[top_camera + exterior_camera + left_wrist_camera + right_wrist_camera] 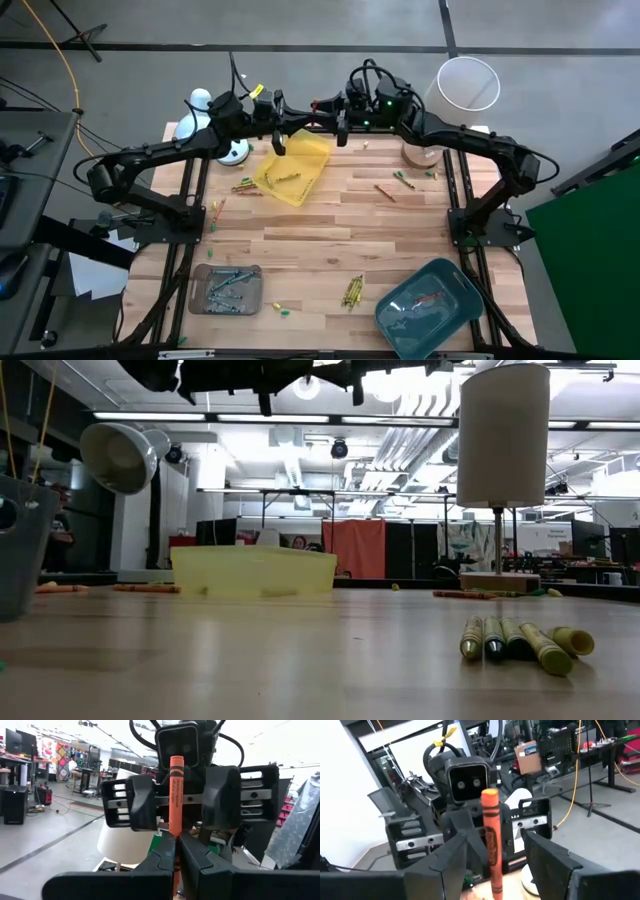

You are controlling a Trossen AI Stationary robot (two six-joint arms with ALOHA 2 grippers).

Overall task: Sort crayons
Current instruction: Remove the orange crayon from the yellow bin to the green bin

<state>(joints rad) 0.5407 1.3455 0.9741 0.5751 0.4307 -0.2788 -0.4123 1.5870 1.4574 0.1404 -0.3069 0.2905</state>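
An orange crayon (pixel 175 795) stands upright in the air over the table's far middle, above the yellow tray (pixel 312 160). My left gripper (pixel 176 842) is shut on it. My right gripper (pixel 492 865) faces the left one, open, with one finger on either side of the crayon (pixel 491 835) and a gap on both sides. In the high view the two grippers meet at the crayon (pixel 315 103). Other crayons lie loose on the table: a bundle near the front (pixel 352 290), some left of the yellow tray (pixel 245 186) and some at the far right (pixel 386 192). My left gripper pinches the orange crayon's lower part (pixel 174 831) between its two fingers (pixel 161 857), coming level from the table's left. The fingers lie across the crayon. It stands upright, most of its length above the fingers, lifted clear of tray and table.
The yellow tray holds some crayons (pixel 285 178). A grey tray (pixel 200 300) with blue crayons sits near left, a teal tray (pixel 455 280) with a red crayon near right. A lamp on a wooden base (pixel 500 582) stands far right, another lamp (pixel 120 455) far left.
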